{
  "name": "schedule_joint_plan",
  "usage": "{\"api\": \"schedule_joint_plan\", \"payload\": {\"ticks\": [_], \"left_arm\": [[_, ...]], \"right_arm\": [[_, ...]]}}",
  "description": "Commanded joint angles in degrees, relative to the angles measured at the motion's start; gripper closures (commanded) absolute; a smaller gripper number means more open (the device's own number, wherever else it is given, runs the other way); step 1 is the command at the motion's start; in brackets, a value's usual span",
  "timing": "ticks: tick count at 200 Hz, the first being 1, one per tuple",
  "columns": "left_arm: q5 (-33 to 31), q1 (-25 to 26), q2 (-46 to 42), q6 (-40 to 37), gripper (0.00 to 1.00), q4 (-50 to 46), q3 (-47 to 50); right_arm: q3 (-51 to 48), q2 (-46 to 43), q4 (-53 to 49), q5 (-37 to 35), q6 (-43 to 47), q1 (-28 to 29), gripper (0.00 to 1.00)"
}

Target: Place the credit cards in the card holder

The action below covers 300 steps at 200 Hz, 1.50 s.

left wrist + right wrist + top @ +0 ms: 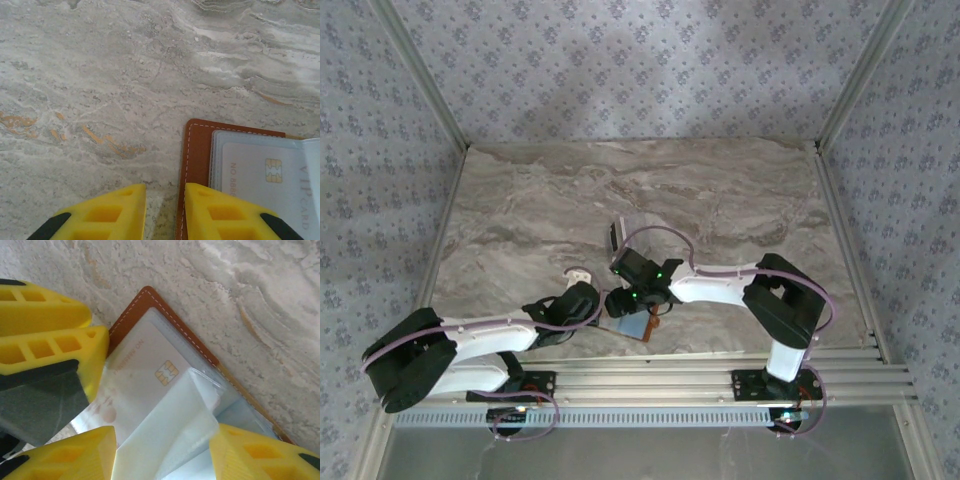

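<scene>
The card holder point(197, 150), a brown leather wallet, lies open on the marble table near the front edge point(638, 326). A white credit card point(145, 365) with a gold chip sits in one of its clear sleeves point(260, 170). Loose clear sleeve pages point(175, 440) stand up between the fingers of my right gripper point(162, 440), which is open and hangs just over the holder point(620, 302). My left gripper point(165, 192) has a narrow gap with bare table in it. Its right finger point(215, 210) rests on the holder's leather edge.
A small dark-edged pale stack, probably more cards point(617, 236), sits behind the grippers mid-table. The marble table point(720, 200) is walled on three sides, with a metal rail point(720, 360) at the front.
</scene>
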<state>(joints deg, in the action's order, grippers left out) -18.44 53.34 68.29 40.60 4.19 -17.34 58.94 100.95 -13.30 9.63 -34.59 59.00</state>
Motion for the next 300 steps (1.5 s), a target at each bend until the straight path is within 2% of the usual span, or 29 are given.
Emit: {"api": "schedule_joint_plan", "payload": {"ticks": [1, 53, 75, 120, 150, 187, 225, 286, 300], "left_arm": [[3.3, -0.6, 0.1, 1.0, 0.73, 1.2, 1.5], [4.7, -1.7, -2.2, 0.9, 0.73, 0.6, 2.2], [5.3, -1.7, -2.0, 1.0, 0.73, 1.0, 2.5], [6.2, -1.6, -2.0, 1.0, 0.73, 1.6, 2.6], [6.9, -1.2, -0.8, 0.9, 0.73, 3.3, 2.6], [7.9, -0.3, 2.8, 1.4, 0.74, 6.3, 2.0], [10.4, 0.4, 7.9, 2.4, 0.75, 11.1, 0.5], [10.2, 0.5, 10.3, 3.2, 0.75, 12.8, 0.4], [10.3, 0.3, 9.8, 3.2, 0.75, 12.6, 0.3]], "right_arm": [[-1.6, -1.6, 0.5, -0.8, -2.8, 1.3, 0.43], [-6.2, -6.0, 2.5, -3.8, -6.3, 2.5, 0.41], [-6.4, -6.9, 1.9, -5.2, -6.5, 2.8, 0.52], [-4.2, -7.3, -2.2, -7.7, -4.7, 1.7, 0.81], [-1.7, -6.7, -6.3, -7.2, -1.6, -1.0, 0.89], [1.2, -5.2, -7.6, -5.3, 3.9, -3.9, 0.87], [4.6, -1.7, -9.4, -3.8, 5.3, -4.3, 0.72], [-3.5, -6.3, 0.2, 4.0, 0.5, -3.6, 0.65], [-5.5, -7.0, 3.6, 5.8, -0.7, -2.8, 0.61]]}}
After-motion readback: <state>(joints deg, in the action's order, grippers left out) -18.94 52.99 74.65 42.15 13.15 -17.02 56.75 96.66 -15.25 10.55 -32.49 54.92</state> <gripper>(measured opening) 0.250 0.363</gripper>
